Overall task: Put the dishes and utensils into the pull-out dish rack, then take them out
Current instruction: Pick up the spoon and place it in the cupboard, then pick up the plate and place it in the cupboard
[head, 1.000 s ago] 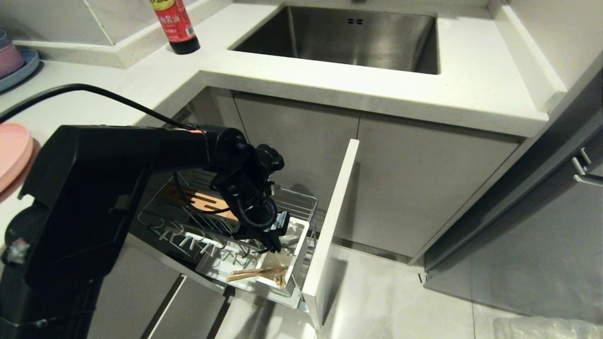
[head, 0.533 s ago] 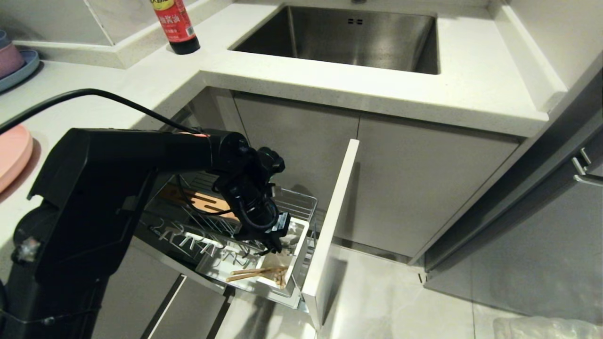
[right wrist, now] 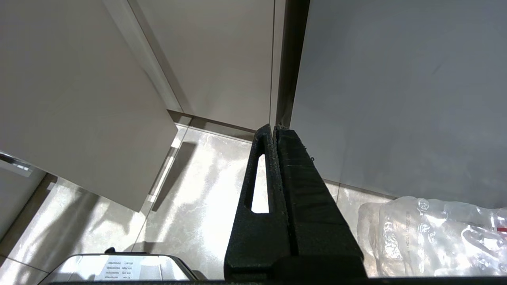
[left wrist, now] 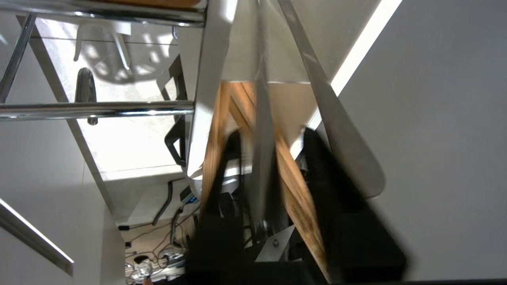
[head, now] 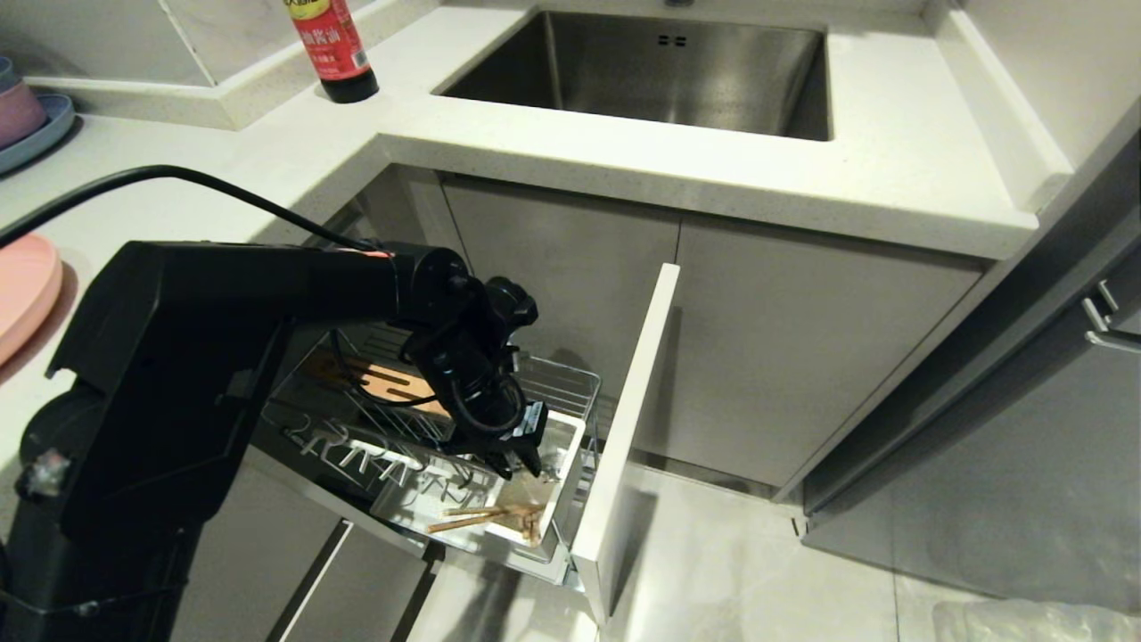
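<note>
The pull-out dish rack (head: 570,374) stands drawn out below the counter, its pale front panel (head: 628,428) upright at its right end. My left gripper (head: 526,462) reaches down into the rack's white caddy (head: 568,459). The wooden chopsticks (head: 486,517) lie in that caddy. In the left wrist view the left gripper (left wrist: 272,132) is open; the chopsticks (left wrist: 295,190) cross between its fingers, and the silver spoon (left wrist: 340,138) lies free beside one finger. A salmon-pink plate (head: 22,285) sits on the counter at far left. My right gripper (right wrist: 274,128) hangs shut over the floor.
A slotted wooden board (head: 392,379) lies in the rack behind the caddy. The steel sink (head: 651,67) and a soy sauce bottle (head: 334,49) are on the counter above. Stacked bowls (head: 18,111) stand at far left. A clear plastic bag (right wrist: 435,233) lies on the floor.
The left gripper's fingers have spread apart over the caddy and let go of the spoon. The arm has stayed in place. The chopsticks have shifted slightly in the caddy.
</note>
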Available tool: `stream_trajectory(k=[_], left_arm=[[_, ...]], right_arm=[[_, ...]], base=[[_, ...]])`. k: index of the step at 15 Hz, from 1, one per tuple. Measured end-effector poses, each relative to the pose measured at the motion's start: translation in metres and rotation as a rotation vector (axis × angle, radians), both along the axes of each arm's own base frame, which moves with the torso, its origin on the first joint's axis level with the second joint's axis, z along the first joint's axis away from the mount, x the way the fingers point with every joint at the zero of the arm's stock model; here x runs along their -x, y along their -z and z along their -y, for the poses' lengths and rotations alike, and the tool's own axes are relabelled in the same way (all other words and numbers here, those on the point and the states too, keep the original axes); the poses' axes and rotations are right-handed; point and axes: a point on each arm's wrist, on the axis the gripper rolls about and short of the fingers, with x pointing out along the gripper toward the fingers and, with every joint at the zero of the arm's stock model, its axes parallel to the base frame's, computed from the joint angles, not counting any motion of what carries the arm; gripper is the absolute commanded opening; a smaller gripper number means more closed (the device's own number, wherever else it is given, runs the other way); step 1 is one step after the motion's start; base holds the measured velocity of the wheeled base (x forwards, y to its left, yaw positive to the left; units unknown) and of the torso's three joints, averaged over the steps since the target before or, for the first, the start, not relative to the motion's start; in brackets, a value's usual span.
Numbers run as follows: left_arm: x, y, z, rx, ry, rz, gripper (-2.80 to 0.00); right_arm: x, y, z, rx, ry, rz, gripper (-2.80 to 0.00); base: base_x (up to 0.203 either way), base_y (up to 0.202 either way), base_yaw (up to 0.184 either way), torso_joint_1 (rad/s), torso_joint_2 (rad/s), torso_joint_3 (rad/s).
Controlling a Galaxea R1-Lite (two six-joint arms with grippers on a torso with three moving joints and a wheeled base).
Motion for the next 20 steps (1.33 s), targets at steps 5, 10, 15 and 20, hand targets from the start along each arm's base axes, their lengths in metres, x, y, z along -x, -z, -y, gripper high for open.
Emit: stream_trajectory(k=[5, 10, 15, 20], left_arm=[[0.001, -0.002, 0.0, 0.001, 0.0, 0.005, 0.0], [0.015, -0.037, -0.006, 0.033, -0.003, 0.078, -1.38], [0.056, -0.103, -0.026, 0.054, -0.019, 0.209, -2.8], [0.121, -0.171, -0.055, 0.112, -0.043, 0.373, -2.8]], right_arm=[[0.0, 0.0, 0.0, 0.0, 0.0, 0.0, -2.8], [0.0, 0.0, 0.0, 0.0, 0.0, 0.0, -2.8], [0.0, 0.0, 0.0, 0.0, 0.0, 0.0, -2.8], [0.0, 0.0, 0.0, 0.0, 0.0, 0.0, -2.8]], base=[[0.0, 0.0, 0.0, 0.0, 0.0, 0.0], [0.0, 0.0, 0.0, 0.0, 0.0, 0.0], [0.0, 0.0, 0.0, 0.0, 0.0, 0.0], [0.0, 0.0, 0.0, 0.0, 0.0, 0.0]])
